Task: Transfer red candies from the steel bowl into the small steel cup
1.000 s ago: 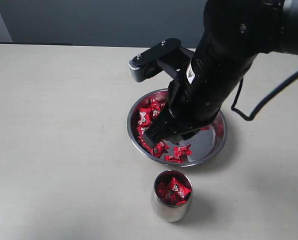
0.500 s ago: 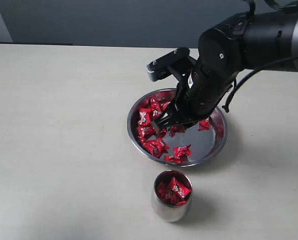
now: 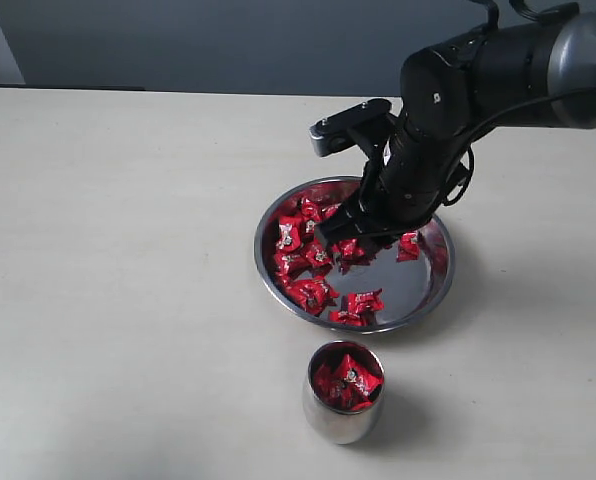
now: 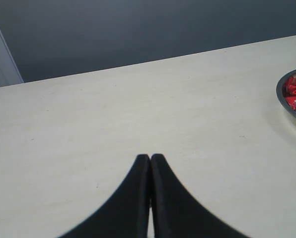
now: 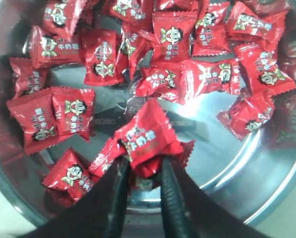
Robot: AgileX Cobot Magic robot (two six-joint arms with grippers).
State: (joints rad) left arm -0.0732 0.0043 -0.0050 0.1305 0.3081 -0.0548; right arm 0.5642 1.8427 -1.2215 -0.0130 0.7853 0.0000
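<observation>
The right pincer [image 5: 141,173] is clamped on a small bunch of candies, with a finger pressed against each side of it. The candies sit at the fingertips, over the bare middle of the bowl [image 5: 227,148]. In the exterior view the right arm [image 3: 478,75] enters from the upper right and bends steeply down. This sets the right pincer [image 3: 344,242] inside the rim of the bowl [image 3: 446,268], pointing downward. The left pincer [image 4: 149,161] is well off to the side, above the bare desk [image 4: 88,124]. Its two fingers are pressed together with nothing between them. The bowl rim [image 4: 280,95] shows only at the edge of the left wrist view.

The bowl holds many loose candies [image 3: 308,292], grouped mostly in the half away from the right arm, with some overlapping. A few lie singly near the rim. The cup [image 3: 343,422] stands upright on the desk [image 3: 118,250], near the bowl and apart from it. It is filled nearly to its rim with candies [image 3: 348,380].

The bowl is wide, shallow, round polished steel, and it reflects the wrappers. The cup is narrow steel with rounded sides. The wrappers are glossy, crinkled red foil with serrated ends and small white printed marks. The pincer fingers are matt black and curved. The desk surface is pale, smooth and matt.
</observation>
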